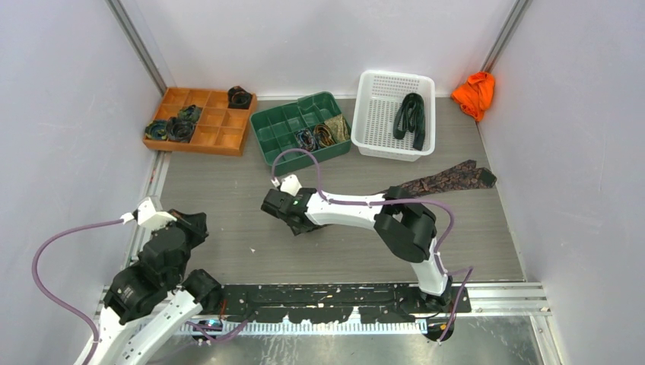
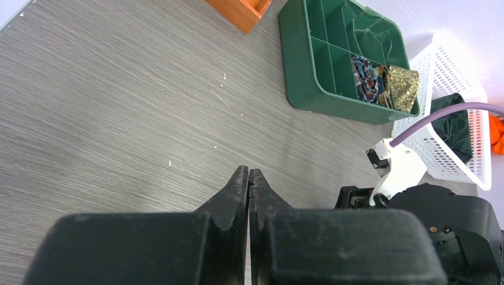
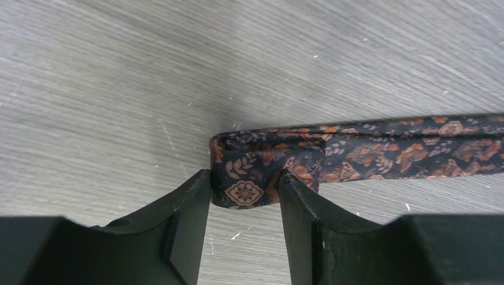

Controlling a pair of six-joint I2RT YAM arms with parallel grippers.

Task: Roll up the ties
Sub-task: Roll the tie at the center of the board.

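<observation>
Your right gripper (image 3: 245, 181) is part open over the folded end of the brown patterned tie (image 3: 380, 145). The rest of that tie lies flat on the table (image 3: 119, 89) and runs off toward its right side. Your left gripper (image 2: 248, 178) is pinched closed on nothing, well above the table. Rolled ties (image 1: 171, 128) sit in the orange tray (image 1: 220, 129) and the green tray (image 1: 285, 125), and a dark tie (image 1: 411, 118) lies in the white basket (image 1: 395, 76).

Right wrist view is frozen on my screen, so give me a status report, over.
Left gripper shut, empty, parked over bare table. Right gripper part open over folded end of patterned tie; rest lies flat, unrolled. Nothing in the way.
</observation>
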